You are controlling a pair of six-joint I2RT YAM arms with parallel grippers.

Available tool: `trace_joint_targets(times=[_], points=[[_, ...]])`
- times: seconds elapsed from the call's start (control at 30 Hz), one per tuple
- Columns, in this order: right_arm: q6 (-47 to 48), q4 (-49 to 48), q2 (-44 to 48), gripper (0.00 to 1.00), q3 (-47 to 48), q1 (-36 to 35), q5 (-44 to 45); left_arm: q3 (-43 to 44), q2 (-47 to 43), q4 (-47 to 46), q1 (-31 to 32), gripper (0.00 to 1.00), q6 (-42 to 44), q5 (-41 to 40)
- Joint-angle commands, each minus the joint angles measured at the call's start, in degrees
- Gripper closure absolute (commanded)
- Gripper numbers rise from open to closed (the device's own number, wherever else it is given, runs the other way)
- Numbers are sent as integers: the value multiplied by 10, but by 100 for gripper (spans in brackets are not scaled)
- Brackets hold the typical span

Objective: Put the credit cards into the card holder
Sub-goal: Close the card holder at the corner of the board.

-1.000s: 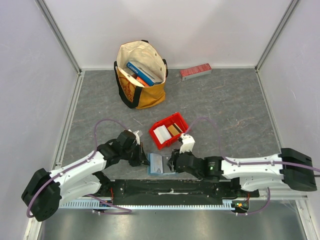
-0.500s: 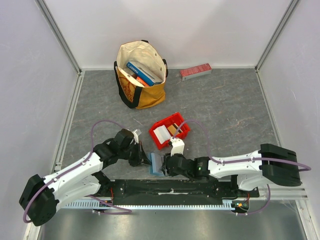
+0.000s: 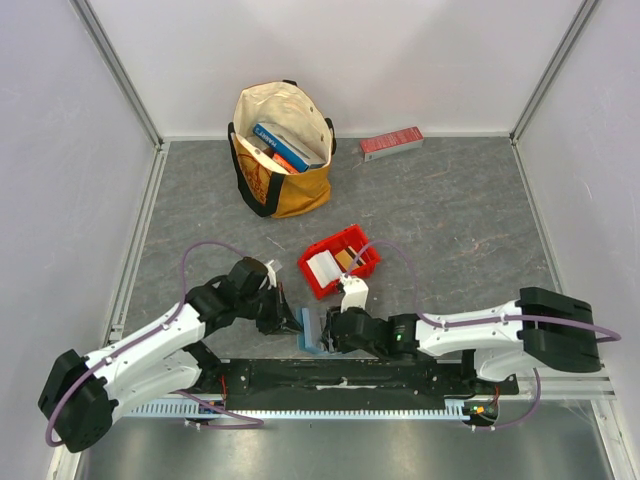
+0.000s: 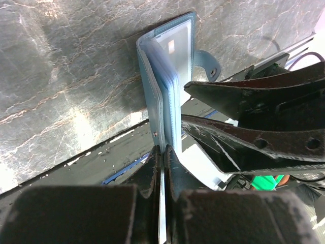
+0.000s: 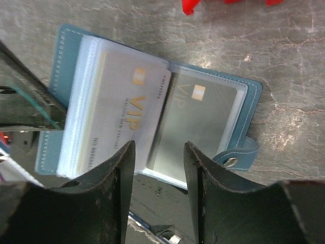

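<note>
Top external: left gripper (image 3: 292,322), right gripper (image 3: 331,330) face across card holder (image 3: 310,336).

Black two-finger right gripper (image 3: 328,330) sliding leftward along near edge, closing gap to small teal-blue folding card holder (image 3: 311,330); now sitting just beside it. Right arm's bulky black shoulder joint (image 3: 555,328) swinging inward from far right. Card holder going from lying open with pale inside showing to narrower, more on-edge look. Black left gripper (image 3: 292,322) rising slightly. Left arm's black elbow joint (image 3: 68,400) sinking toward lower-left corner.
</note>
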State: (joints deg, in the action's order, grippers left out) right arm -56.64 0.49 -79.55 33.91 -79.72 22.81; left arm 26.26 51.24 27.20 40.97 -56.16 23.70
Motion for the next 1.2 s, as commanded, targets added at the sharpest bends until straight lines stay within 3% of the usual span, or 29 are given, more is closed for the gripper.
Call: trace_joint_targets(times=[0.0, 0.4, 0.77, 1.17], points=[[-12, 8, 53, 49, 3, -2, 31, 37, -14, 19, 0, 98, -23, 23], [4, 82, 96, 48, 15, -3, 46, 67, -4, 53, 0, 98, -32, 40], [44, 67, 57, 49, 44, -3, 0, 58, 23, 51, 1, 98, -14, 33], [44, 97, 64, 48, 58, -3, 36, 62, 46, 46, 0, 98, 3, 17]])
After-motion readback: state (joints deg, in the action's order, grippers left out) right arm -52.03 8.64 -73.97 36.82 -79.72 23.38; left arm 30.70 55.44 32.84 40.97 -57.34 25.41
